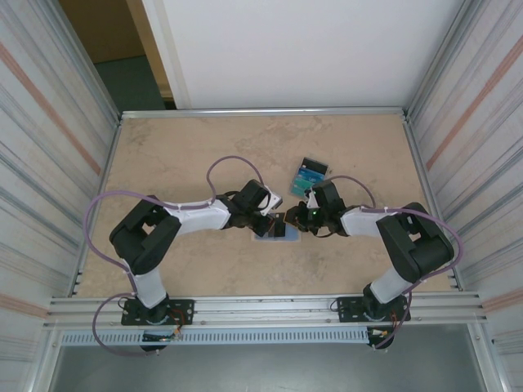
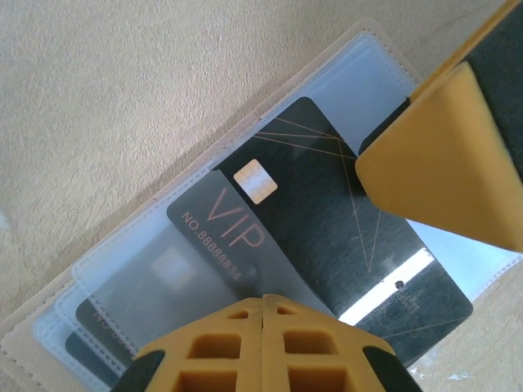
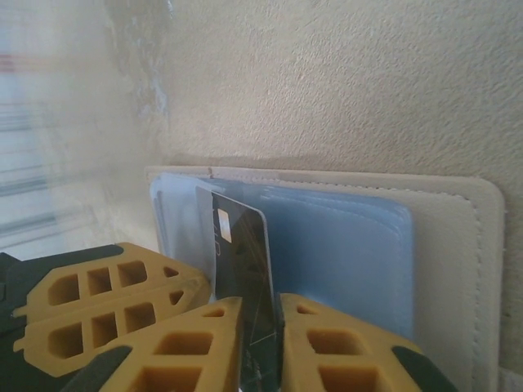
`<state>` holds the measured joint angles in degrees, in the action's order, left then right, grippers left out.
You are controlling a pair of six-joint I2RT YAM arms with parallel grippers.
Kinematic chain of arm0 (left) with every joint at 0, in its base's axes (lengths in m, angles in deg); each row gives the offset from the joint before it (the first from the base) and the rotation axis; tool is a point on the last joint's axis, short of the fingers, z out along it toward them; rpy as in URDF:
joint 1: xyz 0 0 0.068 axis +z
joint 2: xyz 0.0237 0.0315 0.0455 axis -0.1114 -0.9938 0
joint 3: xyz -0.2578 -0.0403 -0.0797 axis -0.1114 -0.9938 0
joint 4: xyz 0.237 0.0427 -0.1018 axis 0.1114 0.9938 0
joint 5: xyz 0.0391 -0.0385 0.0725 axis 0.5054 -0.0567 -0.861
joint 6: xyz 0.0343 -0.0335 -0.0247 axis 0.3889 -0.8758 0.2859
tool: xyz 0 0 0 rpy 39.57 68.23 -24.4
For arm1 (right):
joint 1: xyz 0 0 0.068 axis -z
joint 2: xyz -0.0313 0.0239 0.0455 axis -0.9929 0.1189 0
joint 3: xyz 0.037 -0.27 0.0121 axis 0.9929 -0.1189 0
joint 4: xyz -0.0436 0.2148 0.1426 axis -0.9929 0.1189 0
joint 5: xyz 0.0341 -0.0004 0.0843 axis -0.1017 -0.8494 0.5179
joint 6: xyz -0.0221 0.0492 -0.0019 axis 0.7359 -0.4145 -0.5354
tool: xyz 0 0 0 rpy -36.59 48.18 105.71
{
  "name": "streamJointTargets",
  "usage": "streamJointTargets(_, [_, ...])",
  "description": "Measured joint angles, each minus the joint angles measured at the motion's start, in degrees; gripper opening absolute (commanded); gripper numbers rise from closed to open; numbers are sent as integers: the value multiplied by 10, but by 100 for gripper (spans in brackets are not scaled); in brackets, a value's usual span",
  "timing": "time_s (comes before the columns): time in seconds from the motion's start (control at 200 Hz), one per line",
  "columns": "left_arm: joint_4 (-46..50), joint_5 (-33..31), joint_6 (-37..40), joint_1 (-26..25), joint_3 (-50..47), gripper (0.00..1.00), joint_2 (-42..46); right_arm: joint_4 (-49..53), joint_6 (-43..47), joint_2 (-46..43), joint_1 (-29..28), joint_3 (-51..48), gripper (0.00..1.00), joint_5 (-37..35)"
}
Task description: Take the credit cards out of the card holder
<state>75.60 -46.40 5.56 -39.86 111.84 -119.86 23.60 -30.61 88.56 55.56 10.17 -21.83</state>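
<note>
On the table the holder lies open. The left gripper, clenched and empty, sits over the holder's clear sleeves. The right gripper is open around the black card, partly out of the holder. Loose cards lie just beyond the holder.

The left arm and right arm bend inward, wrists nearly meeting. The left gripper has its fingers pressed together; the right gripper is open around the black VIP card at its edge
</note>
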Motion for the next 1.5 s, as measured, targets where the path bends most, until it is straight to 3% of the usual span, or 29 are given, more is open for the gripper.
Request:
streamJointTargets(0.386, [-10,7,-13,0,-1,0,-3,-101,-37,42,0,-9,20,39])
streamJointTargets(0.541, [-16,11,-18,0,-2,0,-5,-118,-44,52,0,-9,7,46])
streamJointTargets(0.676, [-17,11,-20,0,-2,0,-5,-117,-46,53,2,-9,0,49])
streamJointTargets(0.947, [-23,8,-22,1,-8,0,-2,-25,-4,17,2,8,0,17])
streamJointTargets(1.343, [-7,-8,-22,2,-9,17,10,160,81,-65,3,51,0,-32])
streamJointTargets(1.503, [3,-16,-25,2,-9,39,32,221,123,-108,5,88,0,-55])
